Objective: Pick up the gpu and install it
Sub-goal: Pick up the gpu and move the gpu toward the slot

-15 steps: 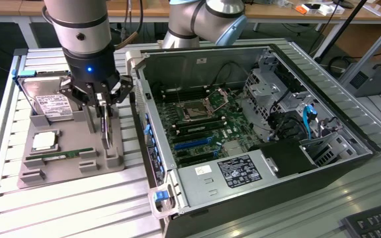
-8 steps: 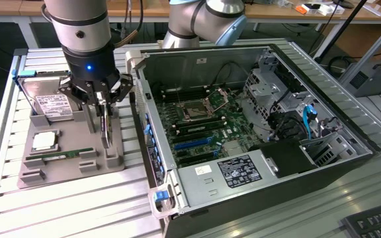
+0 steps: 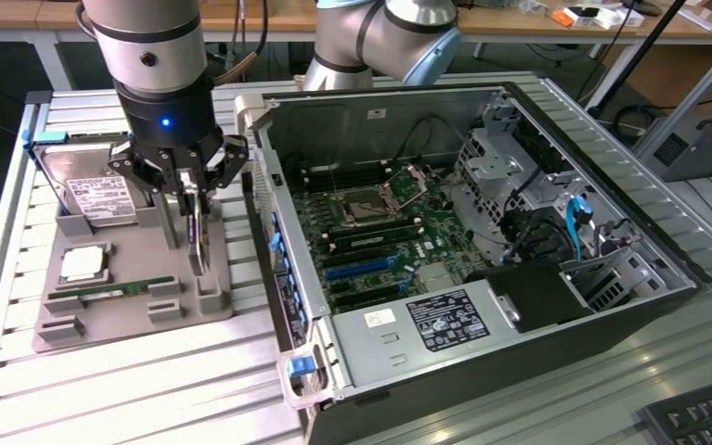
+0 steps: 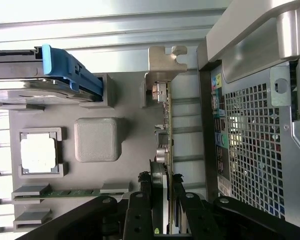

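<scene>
The gpu (image 3: 197,243) hangs on edge in my gripper over the right side of the grey parts tray (image 3: 121,311), beside the open computer case (image 3: 480,232). In the wrist view the gpu (image 4: 163,125) shows edge-on, with its silver end bracket (image 4: 165,62) at the far end. My gripper (image 3: 190,211) hangs straight above the card, one finger on each face. The wrist view has the gripper (image 4: 160,179) shut on the card's near end. The card is lifted clear of the tray's holders.
The tray also carries a hard drive (image 3: 94,197), a CPU (image 3: 84,264) and a RAM stick (image 3: 115,290). Inside the case lies the motherboard (image 3: 375,227) with blue card slots (image 3: 362,269). The case's perforated rear wall (image 4: 255,150) stands close beside the card.
</scene>
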Robot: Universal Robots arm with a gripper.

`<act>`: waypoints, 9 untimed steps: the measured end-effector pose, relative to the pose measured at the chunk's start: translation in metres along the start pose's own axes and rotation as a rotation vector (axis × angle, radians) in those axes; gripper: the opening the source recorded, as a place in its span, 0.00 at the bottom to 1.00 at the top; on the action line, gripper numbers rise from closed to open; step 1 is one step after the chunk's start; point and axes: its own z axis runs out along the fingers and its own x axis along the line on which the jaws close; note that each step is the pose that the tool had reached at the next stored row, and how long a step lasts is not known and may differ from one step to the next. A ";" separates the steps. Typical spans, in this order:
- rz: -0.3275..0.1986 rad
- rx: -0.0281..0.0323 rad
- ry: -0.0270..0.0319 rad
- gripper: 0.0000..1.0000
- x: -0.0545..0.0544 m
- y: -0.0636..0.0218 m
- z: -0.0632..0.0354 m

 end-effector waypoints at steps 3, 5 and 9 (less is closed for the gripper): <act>0.000 0.0002 0.0002 0.27 0.000 0.0000 -0.0011; 0.000 0.0002 0.0002 0.27 0.000 0.0000 -0.0018; 0.000 0.0001 0.0002 0.27 0.000 0.0001 -0.0034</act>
